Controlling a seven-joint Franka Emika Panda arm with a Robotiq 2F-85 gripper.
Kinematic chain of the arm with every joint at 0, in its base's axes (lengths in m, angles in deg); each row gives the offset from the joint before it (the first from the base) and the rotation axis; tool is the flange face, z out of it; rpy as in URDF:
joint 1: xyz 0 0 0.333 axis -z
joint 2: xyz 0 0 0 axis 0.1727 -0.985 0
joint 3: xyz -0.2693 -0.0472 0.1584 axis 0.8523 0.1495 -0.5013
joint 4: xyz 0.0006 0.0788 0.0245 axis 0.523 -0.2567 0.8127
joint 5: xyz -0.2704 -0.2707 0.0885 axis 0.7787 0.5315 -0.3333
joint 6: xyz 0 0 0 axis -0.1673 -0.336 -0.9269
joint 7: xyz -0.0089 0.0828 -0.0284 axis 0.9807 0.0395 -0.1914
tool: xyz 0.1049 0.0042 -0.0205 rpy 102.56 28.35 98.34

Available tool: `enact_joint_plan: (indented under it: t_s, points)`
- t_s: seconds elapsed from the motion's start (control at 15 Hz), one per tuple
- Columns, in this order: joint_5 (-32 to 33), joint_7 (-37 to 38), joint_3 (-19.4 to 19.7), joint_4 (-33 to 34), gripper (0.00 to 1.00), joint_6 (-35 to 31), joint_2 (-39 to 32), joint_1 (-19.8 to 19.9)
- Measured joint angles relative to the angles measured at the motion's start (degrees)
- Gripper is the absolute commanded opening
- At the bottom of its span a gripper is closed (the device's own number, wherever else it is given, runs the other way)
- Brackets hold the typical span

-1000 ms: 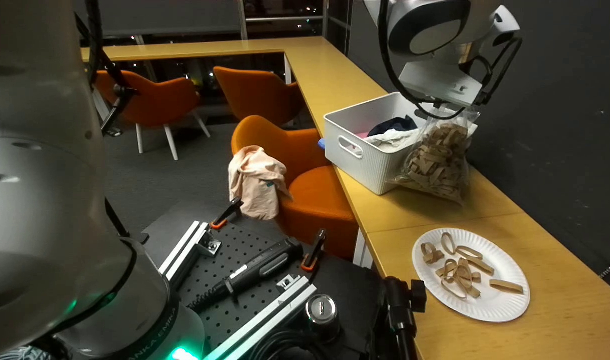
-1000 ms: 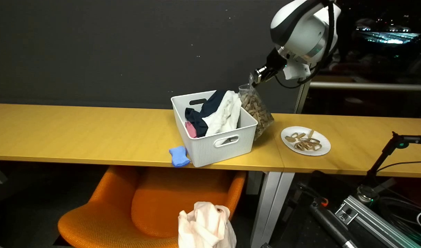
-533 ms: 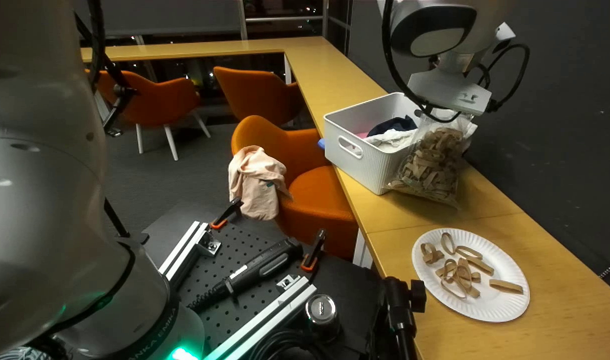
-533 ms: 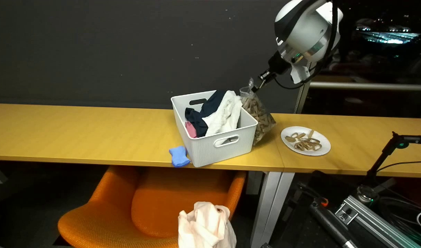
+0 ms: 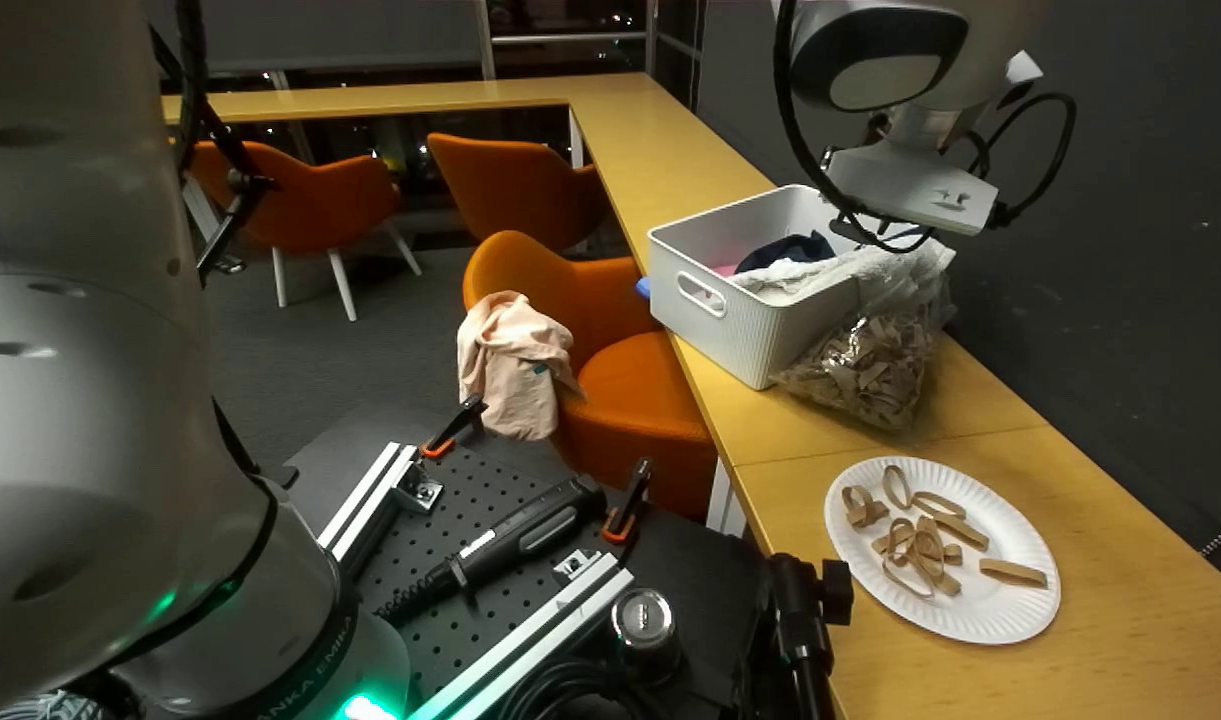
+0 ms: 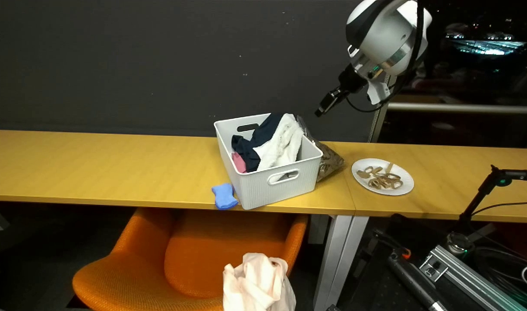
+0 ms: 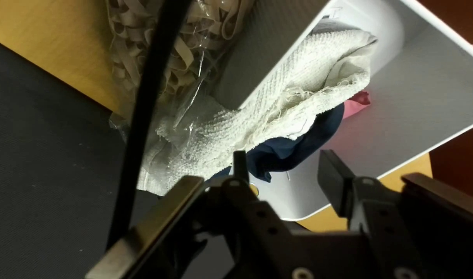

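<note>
End effector (image 7: 284, 166) parted partway, gripping nothing, raised near bin (image 6: 276, 192); bag of bands (image 5: 865, 370) leans against bin wall, presumably for support.

White bin (image 6: 267, 190): upright walls all round; way in from above.
Bin interior (image 7: 410, 89): room along the side opposite the white cloth (image 7: 275, 112).
White cloth: heaped over the rim, obstructing its side of the opening.
Clear bag of tan bands (image 5: 865, 370): close against the bin's outer wall, barring that flank; slack top seems to lie on the cloth, though the plastic reads poorly.
Claw (image 7: 284, 166): jaws parted, open air between.
Black cable (image 7: 140, 116): loops beside the claw.
Worktop (image 6: 95, 164): long open run past the blue item (image 6: 224, 195) beside the bin.
White plate (image 5: 980, 615): low; narrow strip between it and the bag.
Dark wall (image 6: 138, 69): bounds the rear edge.
</note>
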Motion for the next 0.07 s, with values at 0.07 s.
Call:
enact_joint_plan:
  t_s: [0.07]
  points:
    - [0.87, 1.63, 1.49, 0.00, 0.89, -0.02, 0.03, -1.31]
